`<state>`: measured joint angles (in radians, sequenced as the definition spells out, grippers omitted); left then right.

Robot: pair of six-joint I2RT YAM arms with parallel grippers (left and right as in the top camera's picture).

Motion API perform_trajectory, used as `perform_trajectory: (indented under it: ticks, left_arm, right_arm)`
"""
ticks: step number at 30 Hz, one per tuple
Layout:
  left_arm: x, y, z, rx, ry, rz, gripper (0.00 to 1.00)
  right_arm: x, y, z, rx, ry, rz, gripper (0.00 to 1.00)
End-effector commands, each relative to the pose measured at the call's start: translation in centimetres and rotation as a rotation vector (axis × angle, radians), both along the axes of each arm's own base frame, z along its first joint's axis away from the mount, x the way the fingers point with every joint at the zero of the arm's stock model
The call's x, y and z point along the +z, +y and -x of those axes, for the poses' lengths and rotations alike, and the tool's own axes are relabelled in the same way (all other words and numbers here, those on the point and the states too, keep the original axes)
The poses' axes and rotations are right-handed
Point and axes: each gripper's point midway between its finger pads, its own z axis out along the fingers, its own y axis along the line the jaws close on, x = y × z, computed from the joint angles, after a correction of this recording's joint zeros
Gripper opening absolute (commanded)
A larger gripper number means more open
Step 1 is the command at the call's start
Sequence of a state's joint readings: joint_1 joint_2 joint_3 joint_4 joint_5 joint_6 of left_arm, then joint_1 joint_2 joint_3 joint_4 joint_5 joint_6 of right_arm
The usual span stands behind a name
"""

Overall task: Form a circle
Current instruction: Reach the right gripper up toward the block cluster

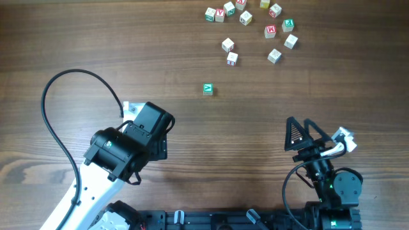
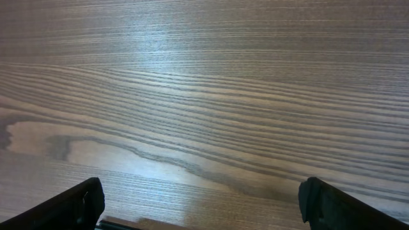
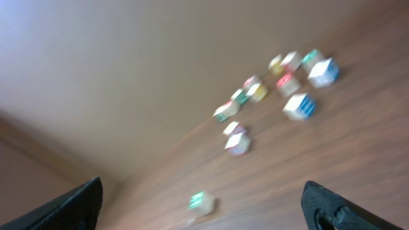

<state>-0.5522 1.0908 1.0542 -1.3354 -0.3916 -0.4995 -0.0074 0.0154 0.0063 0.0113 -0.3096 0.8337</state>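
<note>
1. As I judge it, the task is near its beginning. The small letter blocks (image 1: 246,17) lie in a loose group at the far right part of the wooden surface (image 1: 211,147), and this group makes no clean ring.
2. One green block (image 1: 208,89) lies alone, well apart from the group and nearer to the arms.
3. The left fingers (image 2: 70,207) are spread wide with nothing between them. The left wrist view shows only bare wood grain under them, so they are far from every block.
4. The right fingers (image 1: 295,135) are also spread wide and hold nothing. They stand well apart from the blocks. The right wrist view is blurred, but it shows the group ahead and the green block closer.
5. Almost all of the work seems to be left. The green block must join the others, the blocks inside the group must go outward, and the gaps must be made even.
6. I see no tray, bowl or box in any view. All blocks rest directly on the surface.
</note>
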Motion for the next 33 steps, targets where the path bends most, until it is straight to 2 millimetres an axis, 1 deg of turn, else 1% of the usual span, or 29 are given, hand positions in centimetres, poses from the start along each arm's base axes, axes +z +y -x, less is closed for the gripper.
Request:
perform_trajectory:
  ticks: [1, 4, 6, 10, 12, 15, 18, 21, 24, 26, 30, 33]
  left_arm:
    - [0.0, 0.0, 0.1, 0.016, -0.003, 0.016, 1.00]
    - [0.0, 0.0, 0.1, 0.016, -0.002, 0.015, 1.00]
    - [0.0, 0.0, 0.1, 0.016, -0.003, 0.016, 1.00]
    - [0.0, 0.0, 0.1, 0.016, -0.003, 0.016, 1.00]
    - [0.0, 0.0, 0.1, 0.016, -0.003, 0.016, 1.00]
    - [0.0, 0.0, 0.1, 0.016, -0.003, 0.016, 1.00]
    - [0.0, 0.0, 0.1, 0.016, -0.002, 0.015, 1.00]
    - [0.0, 0.0, 0.1, 0.016, -0.003, 0.016, 1.00]
    - [0.0, 0.0, 0.1, 0.016, -0.002, 0.015, 1.00]
    - [0.0, 0.0, 0.1, 0.016, -0.002, 0.015, 1.00]
    - [0.0, 0.0, 0.1, 0.016, -0.002, 0.015, 1.00]
    - [0.0, 0.0, 0.1, 0.016, -0.002, 0.015, 1.00]
  right_arm:
    - [0.5, 1.5, 0.6, 0.098, 0.023, -0.107, 1.00]
    - [0.6, 2.2, 0.9, 0.141, -0.023, 0.009, 1.00]
    - [0.8, 2.5, 1.1, 0.157, -0.031, 0.023, 1.00]
    - [1.8, 2.5, 1.1, 0.155, -0.052, 0.050, 0.99]
    - [2.3, 2.3, 0.9, 0.147, -0.049, 0.073, 1.00]
    - [2.5, 2.2, 0.4, 0.142, -0.022, 0.100, 0.99]
    - [2.6, 2.2, -0.5, 0.147, 0.023, 0.156, 0.99]
    - [3.3, 2.2, -2.0, 0.157, 0.075, 0.209, 0.99]
    - [4.0, 2.2, -4.1, 0.177, 0.153, 0.271, 0.99]
    - [4.1, 2.1, -5.5, 0.192, 0.205, 0.319, 0.99]
    - [3.1, 1.3, -9.2, 0.197, 0.363, 0.386, 0.99]
    - [2.2, 1.3, -12.0, 0.224, 0.440, 0.418, 1.00]
